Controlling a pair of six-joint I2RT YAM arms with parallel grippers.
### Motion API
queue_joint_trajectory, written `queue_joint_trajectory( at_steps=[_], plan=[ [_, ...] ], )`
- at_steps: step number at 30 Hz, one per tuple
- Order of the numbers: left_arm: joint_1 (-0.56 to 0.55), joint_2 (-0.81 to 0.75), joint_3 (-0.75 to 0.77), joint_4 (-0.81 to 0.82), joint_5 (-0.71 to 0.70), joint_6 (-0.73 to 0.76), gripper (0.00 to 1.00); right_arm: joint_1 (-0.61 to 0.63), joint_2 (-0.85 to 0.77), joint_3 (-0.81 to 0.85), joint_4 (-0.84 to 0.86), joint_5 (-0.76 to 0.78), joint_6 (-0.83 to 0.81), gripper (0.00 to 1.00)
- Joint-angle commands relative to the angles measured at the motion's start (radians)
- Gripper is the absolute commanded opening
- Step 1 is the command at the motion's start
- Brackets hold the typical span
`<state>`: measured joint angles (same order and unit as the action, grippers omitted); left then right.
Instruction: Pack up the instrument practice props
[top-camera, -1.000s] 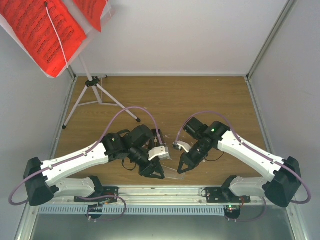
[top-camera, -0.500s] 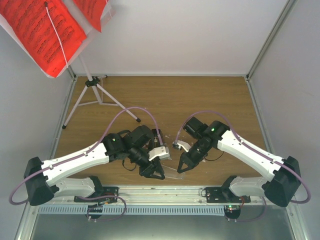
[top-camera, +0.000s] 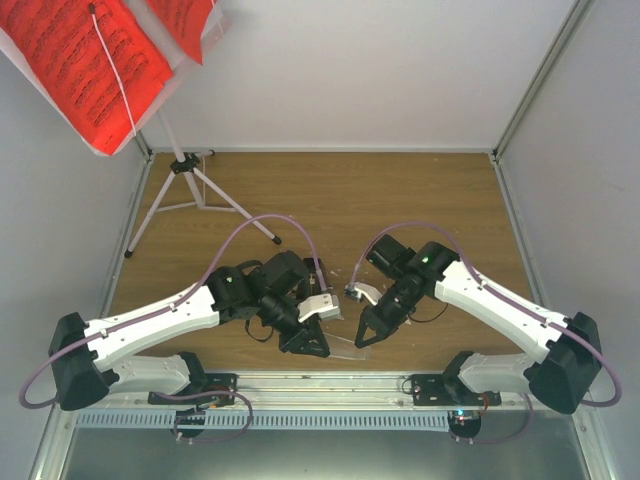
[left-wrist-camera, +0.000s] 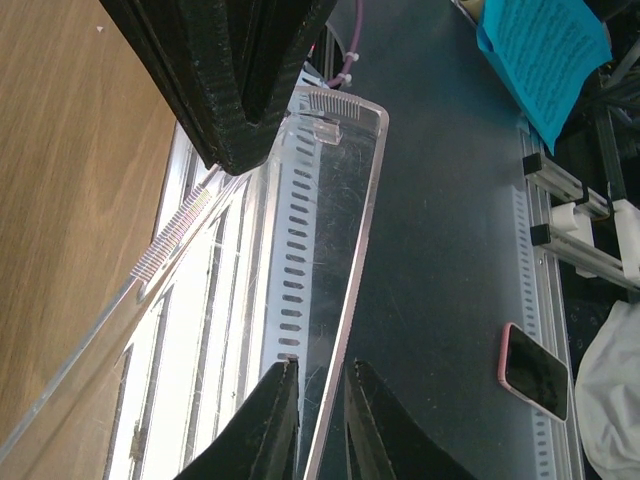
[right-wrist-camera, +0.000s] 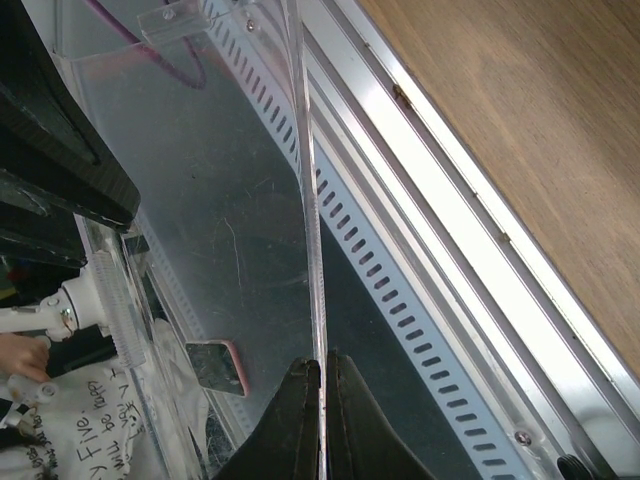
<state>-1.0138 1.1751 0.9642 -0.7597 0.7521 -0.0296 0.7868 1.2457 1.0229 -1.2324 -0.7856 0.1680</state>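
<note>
Two arms, left (top-camera: 150, 325) and right (top-camera: 500, 300), meet over the near edge of the wooden worktop (top-camera: 400, 200).

1. Clear panel (left-wrist-camera: 320, 250): thin see-through plastic, between both arms at the worktop's near edge, short of the slotted metal rail.
2. Left jaws: closing around one edge of the clear panel.
3. Right jaws: pressed together on the panel's thin edge, opposite the left.
4. Stand (top-camera: 185, 165): white, upright on tripod legs at the far left corner, well apart from both arms.
5. Red sheets (top-camera: 85, 60): printed music, resting on the stand's tray at top left.
</note>
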Motion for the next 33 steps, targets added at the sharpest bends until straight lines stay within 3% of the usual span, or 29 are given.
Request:
queue_joint_trajectory(
  at_steps=[1,9,13,22,29,33],
  plan=[
    [-0.021,-0.001,-0.012,0.032,0.057,0.004,0.15,0.008,0.010,0.023,0.004,0.021,0.001,0.00],
    [-0.025,-0.005,-0.013,0.035,0.063,0.002,0.08,0.008,0.001,0.026,0.015,0.036,0.003,0.05],
    [-0.026,-0.006,-0.029,0.049,0.068,-0.009,0.00,0.009,-0.018,0.037,0.024,0.065,0.005,0.17],
    [-0.026,-0.049,-0.079,0.225,0.054,-0.121,0.00,-0.036,-0.090,0.111,0.110,0.263,0.085,0.54],
    [-0.013,-0.102,-0.132,0.590,-0.014,-0.297,0.00,-0.295,-0.234,0.078,0.381,0.265,0.080,0.78],
    [0.009,-0.110,-0.121,0.790,-0.082,-0.375,0.00,-0.357,-0.324,0.057,0.635,0.243,0.163,0.94]
  ],
)
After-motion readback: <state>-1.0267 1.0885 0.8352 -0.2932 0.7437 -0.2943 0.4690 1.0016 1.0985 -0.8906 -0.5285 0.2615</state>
